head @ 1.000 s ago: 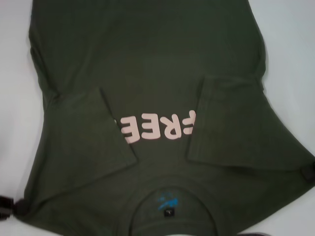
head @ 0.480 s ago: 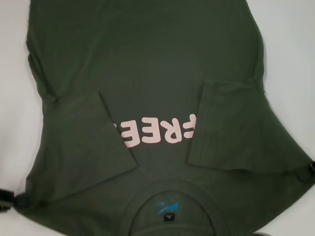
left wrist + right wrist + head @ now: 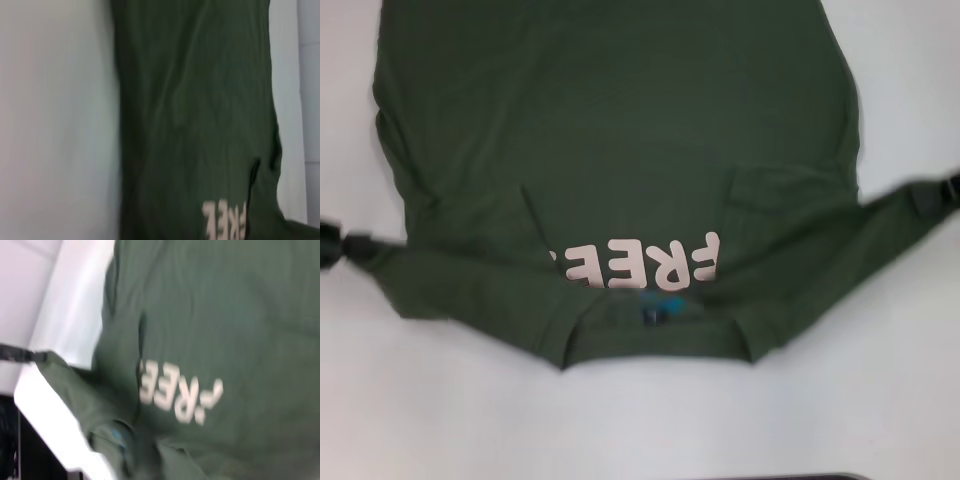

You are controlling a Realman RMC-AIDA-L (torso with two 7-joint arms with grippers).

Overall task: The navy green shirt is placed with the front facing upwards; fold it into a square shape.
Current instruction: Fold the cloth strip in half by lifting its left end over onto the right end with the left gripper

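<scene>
We have the dark olive-green cotton T-shirt spread across the white bench, cream block letters "FREE" reading upside down from the head camera. Out on the left edge of that view, our left tool is pinched tight on a corner of the green fabric, the cloth drawn out into a taut point toward it. Over on the right edge, our right tool is likewise clamped on the opposite corner, and the fabric stretches up to it in a long narrow wedge. Between the two tools the near part of the shirt is doubled over, its folded edge running just below the lettering, with a speck of blue neck label peeking out at that fold. Both short sleeves lie tucked in over the chest, one each side of the letters. The far body of the shirt lies flat on the bench and runs out of the top of the head view. From the left wrist camera we see a long stretch of green cloth with the lettering at one end and bare white bench beside it. From the right wrist camera we see the letters on the rumpled cloth, and farther off the left tool gripping its corner over the bench edge.
</scene>
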